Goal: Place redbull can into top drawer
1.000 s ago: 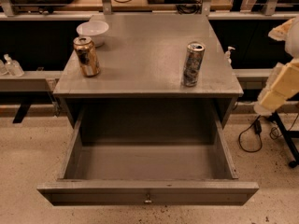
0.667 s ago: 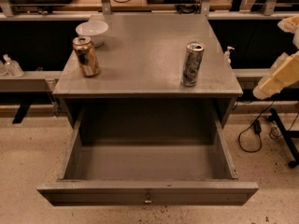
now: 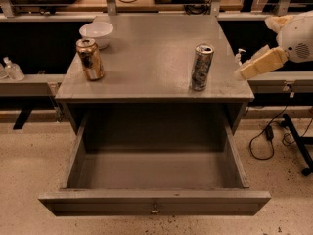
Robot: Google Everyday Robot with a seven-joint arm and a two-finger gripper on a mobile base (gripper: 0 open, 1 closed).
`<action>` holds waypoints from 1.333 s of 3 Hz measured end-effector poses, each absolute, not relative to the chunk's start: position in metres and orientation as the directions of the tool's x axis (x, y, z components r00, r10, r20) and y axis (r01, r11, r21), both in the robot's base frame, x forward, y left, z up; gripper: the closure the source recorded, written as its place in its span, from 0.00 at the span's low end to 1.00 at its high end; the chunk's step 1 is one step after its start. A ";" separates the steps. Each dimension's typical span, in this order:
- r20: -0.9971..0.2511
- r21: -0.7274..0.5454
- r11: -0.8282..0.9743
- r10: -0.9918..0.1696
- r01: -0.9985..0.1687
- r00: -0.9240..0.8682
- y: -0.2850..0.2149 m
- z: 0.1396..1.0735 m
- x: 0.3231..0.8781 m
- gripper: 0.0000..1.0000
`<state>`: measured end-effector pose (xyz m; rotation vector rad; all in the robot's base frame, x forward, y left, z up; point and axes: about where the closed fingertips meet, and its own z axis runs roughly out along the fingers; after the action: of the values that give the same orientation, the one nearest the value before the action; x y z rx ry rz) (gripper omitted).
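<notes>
Near redbull can [image 3: 201,67], gripper [image 3: 245,72] hovers tilted

Lab, cabled workbenches [image 3: 146,3], speckled floor [image 3: 29,180], gripper [image 3: 247,70] at right

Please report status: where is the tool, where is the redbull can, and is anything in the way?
Tool right of the cabinet, apart from redbull can. Can upright on top, right side. Top drawer open. Nothing between tool and can.

A short golden-brown can [image 3: 90,58] stands upright near the left edge of the flat grey metal tabletop [image 3: 146,43], with a round white bowl [image 3: 96,32] just behind it. My gripper [image 3: 257,63] hangs beside the tabletop's right edge. A looped black cable [image 3: 261,143] lies on the speckled floor [image 3: 29,180] there.
</notes>
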<state>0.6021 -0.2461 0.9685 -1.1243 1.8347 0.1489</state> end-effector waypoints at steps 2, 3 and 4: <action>-0.792 -0.345 0.568 -0.603 -0.747 -0.093 -0.234 0.962 0.614 0.00; -0.834 -0.333 0.596 -0.548 -0.731 -0.067 -0.223 0.945 0.633 0.00; -0.857 -0.302 0.618 -0.510 -0.726 -0.077 -0.207 0.925 0.652 0.00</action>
<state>0.6516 -0.2065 0.9247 -1.0154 1.7355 0.2433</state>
